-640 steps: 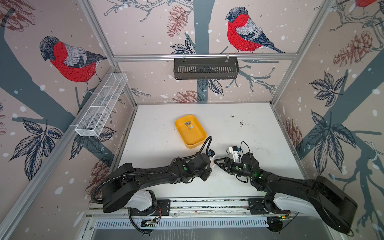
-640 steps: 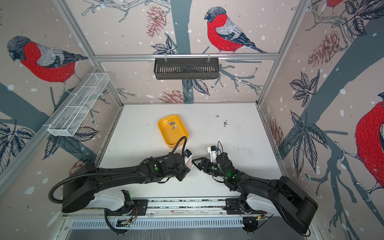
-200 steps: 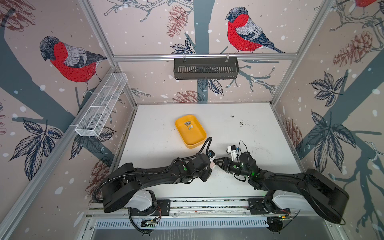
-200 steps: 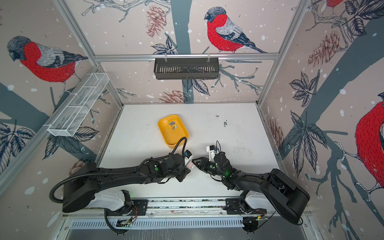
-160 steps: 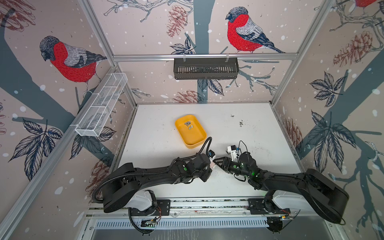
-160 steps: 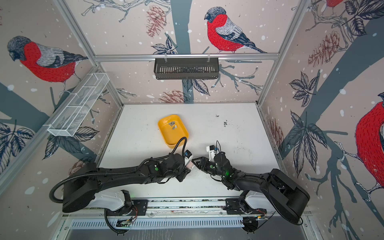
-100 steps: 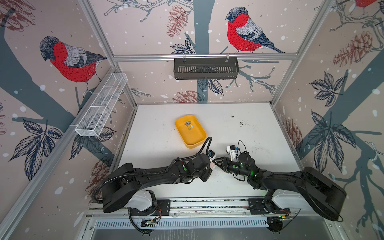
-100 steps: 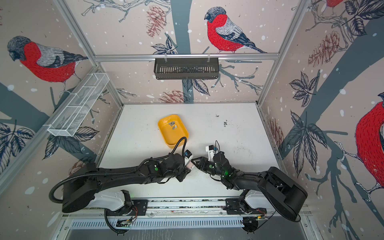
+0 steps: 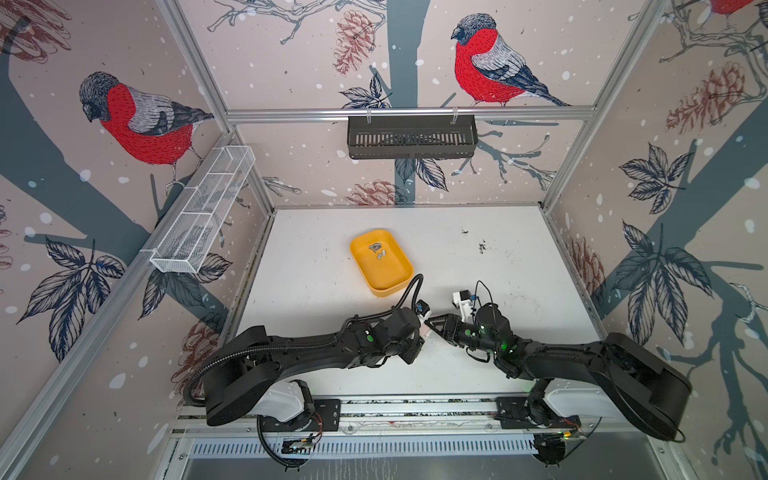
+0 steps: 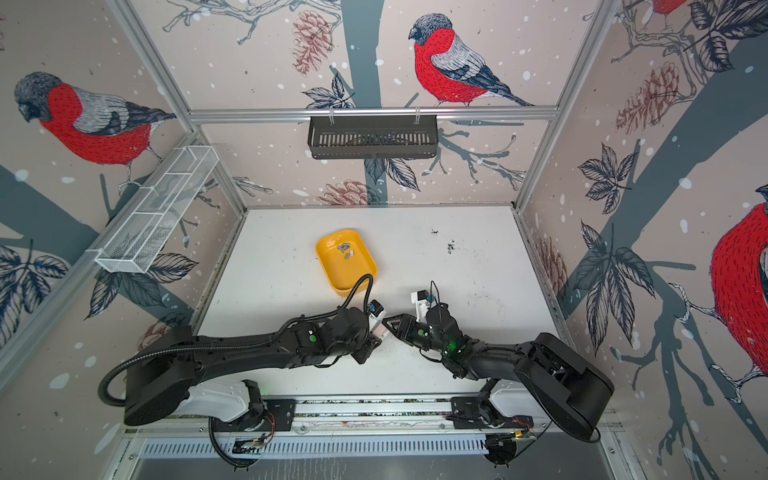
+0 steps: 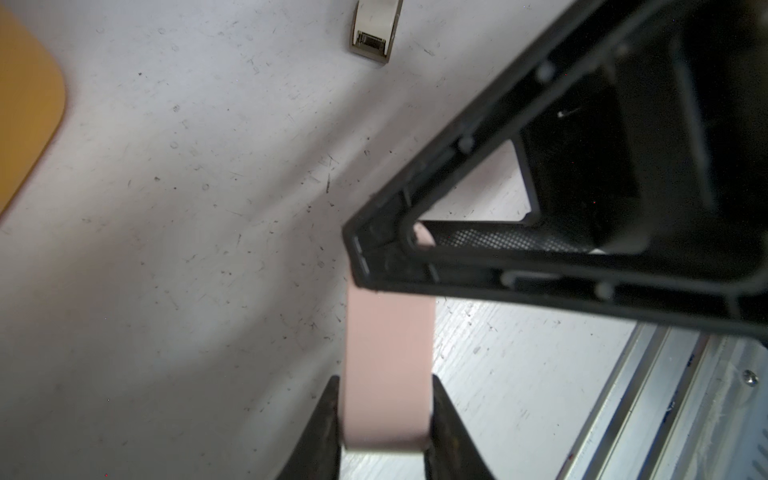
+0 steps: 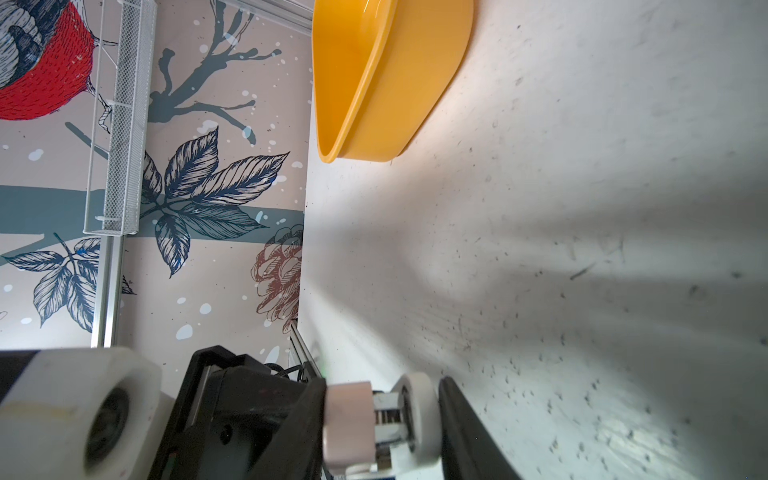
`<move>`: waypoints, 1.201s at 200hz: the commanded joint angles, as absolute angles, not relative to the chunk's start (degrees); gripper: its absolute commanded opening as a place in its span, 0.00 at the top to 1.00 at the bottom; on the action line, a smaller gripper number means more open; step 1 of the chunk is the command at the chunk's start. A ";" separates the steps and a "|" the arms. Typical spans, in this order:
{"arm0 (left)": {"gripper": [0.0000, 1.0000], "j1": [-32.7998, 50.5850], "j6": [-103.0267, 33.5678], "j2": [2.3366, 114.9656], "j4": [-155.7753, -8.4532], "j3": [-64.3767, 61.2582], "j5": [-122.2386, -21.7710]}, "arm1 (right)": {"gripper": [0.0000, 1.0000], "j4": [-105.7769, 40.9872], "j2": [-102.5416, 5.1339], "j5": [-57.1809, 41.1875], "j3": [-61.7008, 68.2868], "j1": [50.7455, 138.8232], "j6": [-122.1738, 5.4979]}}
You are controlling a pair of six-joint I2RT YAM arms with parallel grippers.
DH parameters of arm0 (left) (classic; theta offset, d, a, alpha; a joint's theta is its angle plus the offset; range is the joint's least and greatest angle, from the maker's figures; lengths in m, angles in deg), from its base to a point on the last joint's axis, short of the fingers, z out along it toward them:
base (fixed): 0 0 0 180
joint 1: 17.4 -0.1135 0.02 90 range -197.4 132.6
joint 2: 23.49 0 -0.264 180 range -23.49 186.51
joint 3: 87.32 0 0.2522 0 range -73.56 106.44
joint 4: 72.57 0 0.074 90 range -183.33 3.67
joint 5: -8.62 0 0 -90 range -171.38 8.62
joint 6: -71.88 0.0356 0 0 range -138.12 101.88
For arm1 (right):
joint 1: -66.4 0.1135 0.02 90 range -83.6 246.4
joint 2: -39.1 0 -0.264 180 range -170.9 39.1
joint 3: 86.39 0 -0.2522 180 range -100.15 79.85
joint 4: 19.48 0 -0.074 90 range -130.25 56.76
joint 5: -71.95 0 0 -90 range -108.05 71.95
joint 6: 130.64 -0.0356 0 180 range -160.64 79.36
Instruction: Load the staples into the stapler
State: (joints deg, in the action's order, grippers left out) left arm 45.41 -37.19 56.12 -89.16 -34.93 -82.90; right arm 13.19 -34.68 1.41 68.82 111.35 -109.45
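Left wrist view: pink stapler (image 11: 388, 332) is clamped in left claw (image 11: 384, 399). Right claw (image 12: 380, 411) is set half-open around its end, grip cannot be told. Staples (image 9: 377, 252) are seen in yellow tray (image 9: 388, 291), mid-frame in both top views.

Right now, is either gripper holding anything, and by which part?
The left gripper clamps the pink stapler across its sides at one end. The right gripper straddles the other end; whether it grips cannot be told.
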 commanded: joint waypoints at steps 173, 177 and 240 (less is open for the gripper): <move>0.81 45.28 -37.47 55.99 -89.88 -31.72 -86.51 | 0.13 -10.05 -12.80 -2.93 68.51 108.01 -98.02; 0.81 45.23 -37.39 56.36 -90.08 -31.47 -86.60 | 0.12 -11.20 -12.09 -3.12 68.44 107.78 -97.47; 0.82 42.32 -36.43 62.07 -91.33 -27.36 -84.75 | 0.00 -30.03 -0.39 -10.36 64.81 105.65 -85.28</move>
